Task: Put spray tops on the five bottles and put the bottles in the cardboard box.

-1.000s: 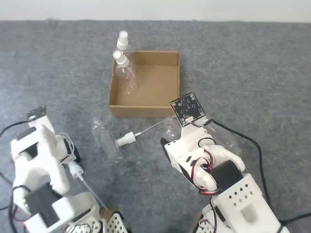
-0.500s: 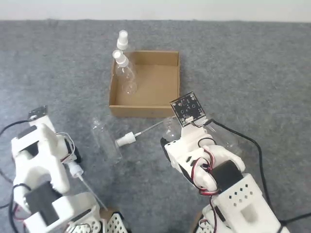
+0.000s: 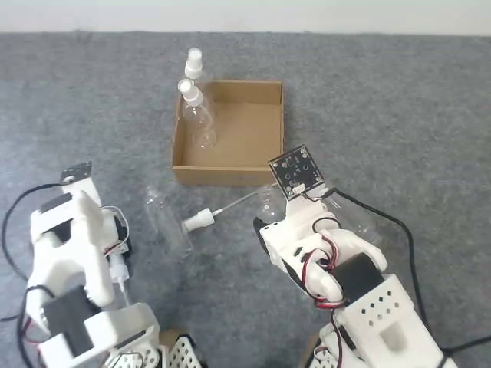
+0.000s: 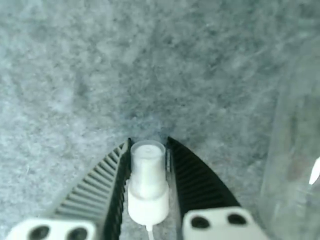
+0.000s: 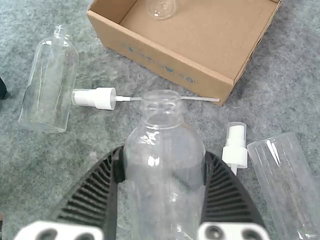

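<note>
Over the grey tabletop [image 3: 399,115], the high view shows the box [image 3: 228,175] with a capped bottle [image 3: 197,115] standing inside at one corner and a second capped bottle [image 3: 193,63] inside just behind the first. A bare bottle [image 3: 167,222] lies in front of the box, and a loose top [image 3: 201,221] lies just beside it with its dip tube trailing toward the right arm [image 3: 330,261]. The left arm [image 3: 69,261] sits low near the front edge.

From the left wrist, the left tool [image 4: 147,145] is closed tight on a held top [image 4: 146,182], its jaws pinching the nozzle head just above the tabletop.

From the right wrist, the right tool [image 5: 164,157] clamps an open bottle [image 5: 162,145] around its body, neck toward the box. A spare top [image 5: 234,147] and another bottle [image 5: 280,170] lie just beside it.

The bottles look like thin, light, slick plastic that may flex or slip, so a mid-body grip seems best. The tops look rigid, but the tube is thin and bendy, so the nozzle head is the place to hold.
</note>
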Robot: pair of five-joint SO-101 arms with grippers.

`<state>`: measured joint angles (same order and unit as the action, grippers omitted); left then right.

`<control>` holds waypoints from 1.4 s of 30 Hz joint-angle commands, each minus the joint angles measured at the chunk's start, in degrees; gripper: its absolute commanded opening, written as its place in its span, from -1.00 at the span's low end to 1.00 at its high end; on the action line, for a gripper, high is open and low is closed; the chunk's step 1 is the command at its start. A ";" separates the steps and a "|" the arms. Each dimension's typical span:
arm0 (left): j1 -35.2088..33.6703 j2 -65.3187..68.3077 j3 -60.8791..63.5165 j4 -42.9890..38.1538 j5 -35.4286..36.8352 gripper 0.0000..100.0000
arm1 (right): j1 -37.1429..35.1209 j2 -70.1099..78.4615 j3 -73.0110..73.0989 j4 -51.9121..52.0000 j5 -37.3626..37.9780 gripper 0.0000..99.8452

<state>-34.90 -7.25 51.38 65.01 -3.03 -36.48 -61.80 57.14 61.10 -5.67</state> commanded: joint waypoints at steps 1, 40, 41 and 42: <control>1.32 0.26 0.84 0.88 -0.26 -0.92 | 0.57 -1.71 -0.70 -1.27 -0.18 -0.84; 3.25 -29.80 -12.79 12.22 3.34 -0.98 | 0.40 -2.33 -0.70 -0.75 -0.18 -0.84; 3.25 -30.42 -12.88 12.13 3.34 -0.98 | 0.40 -2.33 -0.70 -0.75 -0.18 -0.84; 3.25 -30.95 -12.88 12.13 3.34 -0.98 | 0.40 -2.33 -0.70 -0.75 -0.18 -0.84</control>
<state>-32.00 -34.42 41.19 76.79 -0.48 -36.48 -61.80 57.14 61.10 -5.67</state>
